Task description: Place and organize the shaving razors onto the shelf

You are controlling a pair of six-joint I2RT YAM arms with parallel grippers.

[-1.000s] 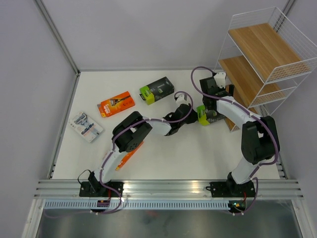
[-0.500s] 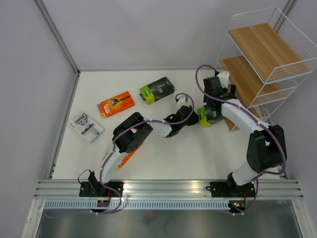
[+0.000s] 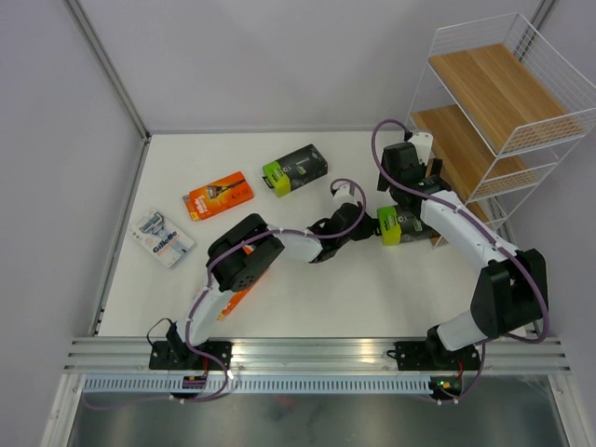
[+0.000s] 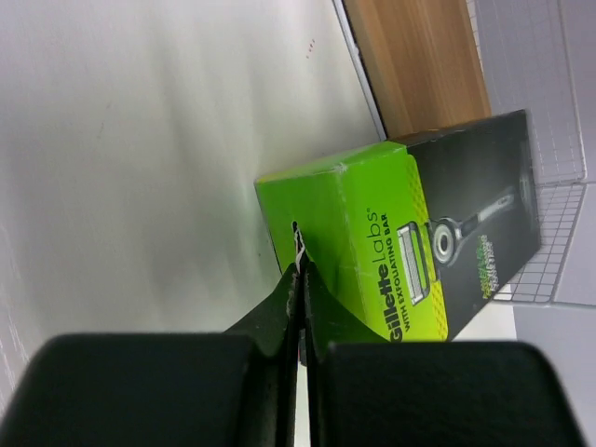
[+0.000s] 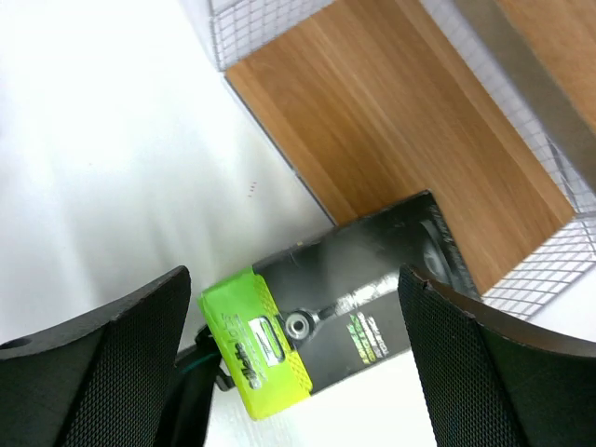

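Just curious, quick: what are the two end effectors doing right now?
Left end effector: closed, tips against the pack's green end.
Right end effector: open, over the pack.

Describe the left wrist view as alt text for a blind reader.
The left tool, fingers shut, touches the lime-green end of a black Gillette Labs razor pack on the white table, its far end at the shelf's wooden board.
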